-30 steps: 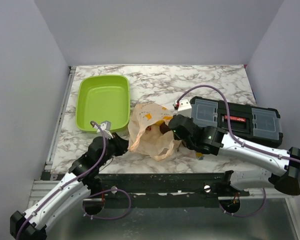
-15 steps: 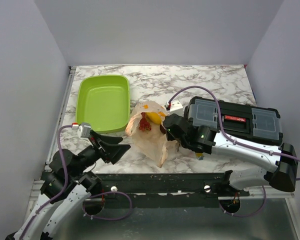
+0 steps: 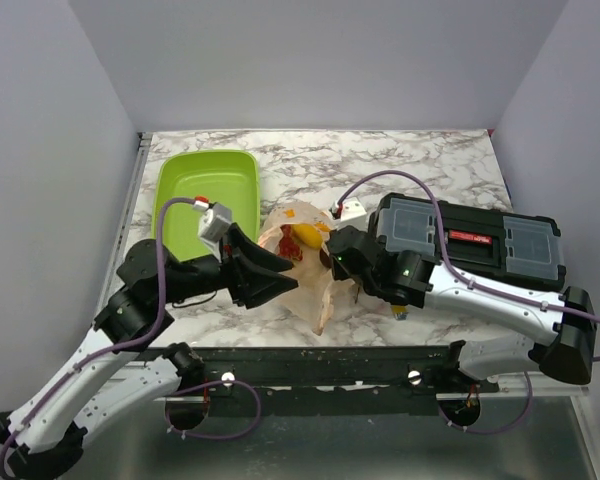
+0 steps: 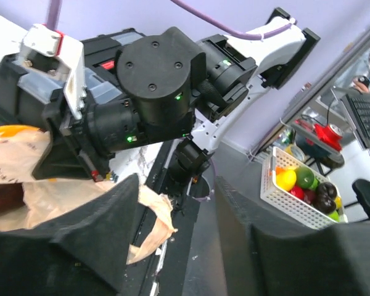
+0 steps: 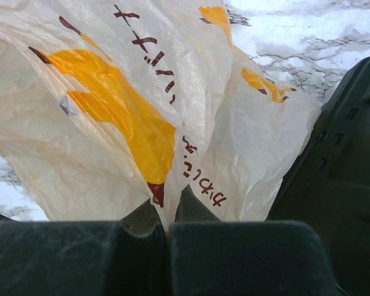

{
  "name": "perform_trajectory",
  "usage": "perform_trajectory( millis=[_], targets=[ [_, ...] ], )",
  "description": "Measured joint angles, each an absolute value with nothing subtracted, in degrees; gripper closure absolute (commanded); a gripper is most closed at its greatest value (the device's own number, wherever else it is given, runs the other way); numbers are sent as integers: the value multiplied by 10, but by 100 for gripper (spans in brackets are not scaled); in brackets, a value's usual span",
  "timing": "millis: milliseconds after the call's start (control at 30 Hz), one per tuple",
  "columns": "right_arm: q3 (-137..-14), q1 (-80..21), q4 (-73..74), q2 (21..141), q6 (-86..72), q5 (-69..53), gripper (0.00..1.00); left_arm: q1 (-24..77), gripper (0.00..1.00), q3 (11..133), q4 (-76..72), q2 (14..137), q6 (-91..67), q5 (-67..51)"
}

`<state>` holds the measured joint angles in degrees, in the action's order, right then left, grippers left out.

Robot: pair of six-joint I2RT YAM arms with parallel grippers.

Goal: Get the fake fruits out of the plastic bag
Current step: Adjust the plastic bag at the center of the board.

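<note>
The peach-beige plastic bag [image 3: 315, 285] with orange prints lies at the table's middle front, its mouth facing the front. In the mouth show the yellow-orange mango [image 3: 306, 236] and the dark red grapes [image 3: 287, 250]. My right gripper [image 3: 337, 258] is shut on the bag's film [image 5: 142, 111], pinched between its fingers [image 5: 111, 253], and holds it up. My left gripper [image 3: 285, 275] is open and empty above the bag's left side. In the left wrist view its jaws [image 4: 176, 234] stand wide apart, a bag flap [image 4: 149, 216] lies between them, and the right arm [image 4: 154, 92] is just beyond.
A lime-green tray [image 3: 208, 200] stands at the back left. A black toolbox [image 3: 470, 240] lies along the right, close behind my right arm, and also shows in the right wrist view [image 5: 339, 185]. A white basket of fruit [image 4: 302, 185] sits off the table.
My left arm has risen from the table's front edge and swung right, bringing its open gripper to the bag. The right gripper still holds the bag up, so the mango and grapes show.
</note>
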<state>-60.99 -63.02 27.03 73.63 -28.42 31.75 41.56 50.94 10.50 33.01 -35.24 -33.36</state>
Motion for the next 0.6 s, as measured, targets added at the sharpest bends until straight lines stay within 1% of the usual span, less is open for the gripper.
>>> perform_trajectory(
  millis=[67,133,233,333,367,467,600],
  targets=[
    [-610,-630,270,733,-284,317,99,444,56,519,94,359,-335,-328],
    [-610,-630,270,728,-284,316,99,485,61,521,82,392,-308,-310],
    [-610,-630,271,715,-285,316,99,520,61,505,73,420,-286,-261],
    [-599,-630,269,694,-284,310,99,525,61,450,57,427,-283,-183],
    [-588,-630,267,682,-284,307,99,525,61,411,40,423,-285,-147],
    [-547,-630,265,644,-283,300,99,525,60,350,23,420,-296,-94],
    [-501,-630,265,605,-278,287,99,525,60,318,3,452,-302,-41]
  ],
)
